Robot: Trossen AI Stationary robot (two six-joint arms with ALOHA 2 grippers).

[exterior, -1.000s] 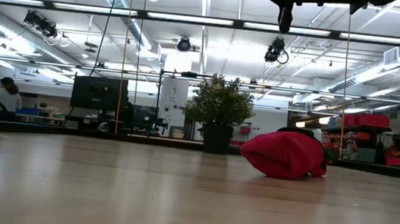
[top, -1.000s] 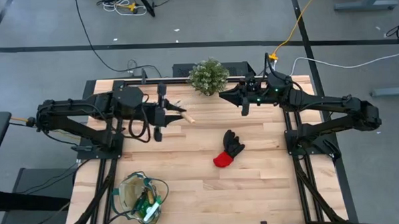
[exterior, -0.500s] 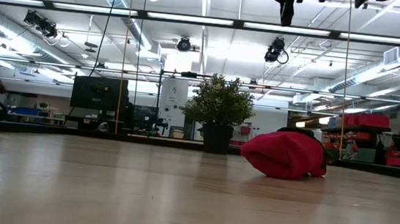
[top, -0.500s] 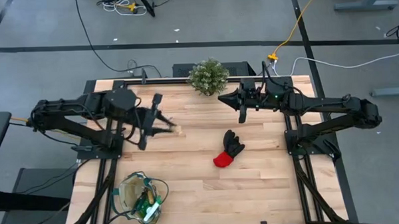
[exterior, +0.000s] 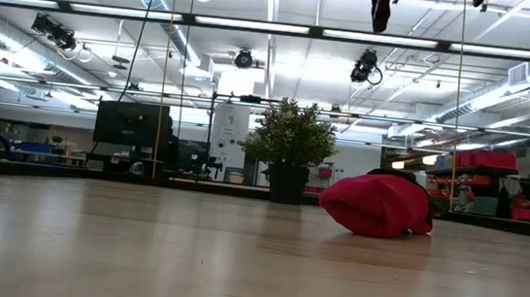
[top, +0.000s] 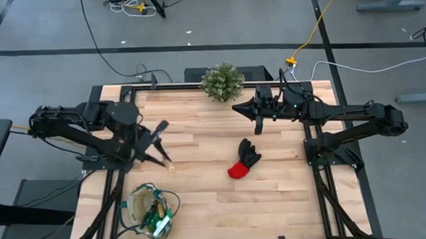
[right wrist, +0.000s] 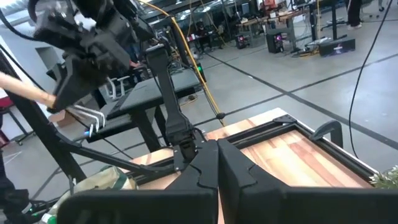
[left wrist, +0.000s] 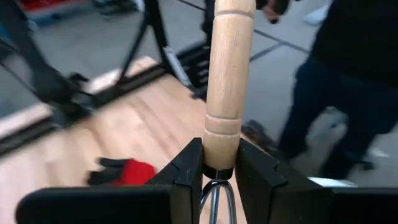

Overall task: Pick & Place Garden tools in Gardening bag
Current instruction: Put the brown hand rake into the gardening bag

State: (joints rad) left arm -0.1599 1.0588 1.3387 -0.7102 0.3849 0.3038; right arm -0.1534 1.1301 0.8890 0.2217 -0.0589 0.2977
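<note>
1 rake (left wrist: 227,74), 1 glove (top: 244,159), 1 bag (top: 151,208)

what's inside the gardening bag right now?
From above, the gardening bag at the table's near-left corner shows a green spray bottle sticking out of its open top. Anything deeper is hidden by the bag's walls and handles.
</note>
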